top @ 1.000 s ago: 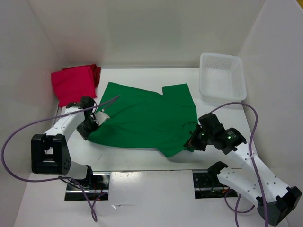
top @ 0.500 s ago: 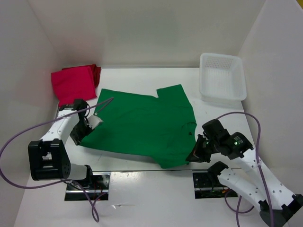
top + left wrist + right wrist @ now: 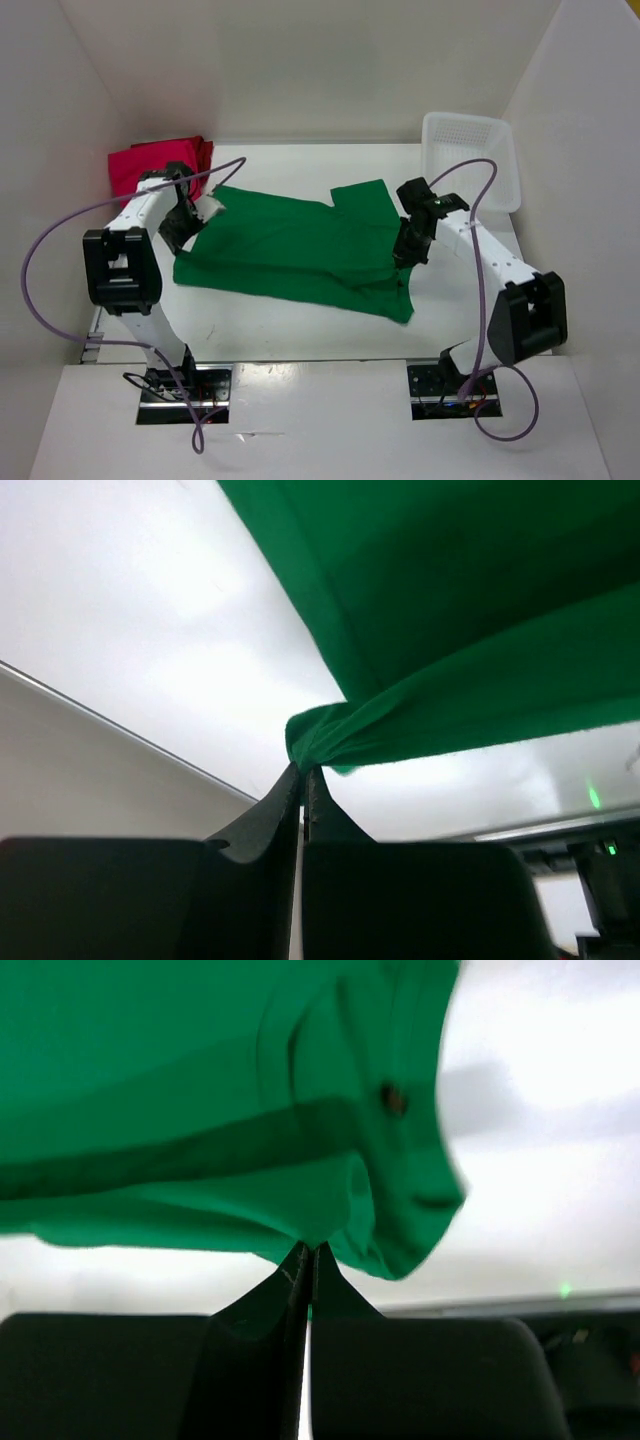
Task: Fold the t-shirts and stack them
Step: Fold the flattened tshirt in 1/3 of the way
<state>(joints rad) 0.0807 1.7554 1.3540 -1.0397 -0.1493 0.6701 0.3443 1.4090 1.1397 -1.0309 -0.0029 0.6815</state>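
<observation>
A green t-shirt [image 3: 300,250] lies across the middle of the table, its near edge being folded back toward the middle. My left gripper [image 3: 190,222] is shut on its left edge; in the left wrist view a bunched fold of the green t-shirt [image 3: 330,735] sits pinched at the closed gripper [image 3: 304,772]. My right gripper [image 3: 408,250] is shut on the shirt's right side, and the right wrist view has green t-shirt cloth [image 3: 200,1110] draping from the closed gripper [image 3: 308,1250]. A folded crimson t-shirt [image 3: 150,165] rests at the far left with a darker red one [image 3: 205,152] under it.
A white perforated basket [image 3: 470,165] stands at the far right corner, just behind the right arm. White walls close in the table on the left, back and right. The arm bases [image 3: 125,280] stand at either side.
Both grippers have carried the shirt's near edge away from the front of the table and over toward the back, folding the green shirt. The arms now stretch far out.
</observation>
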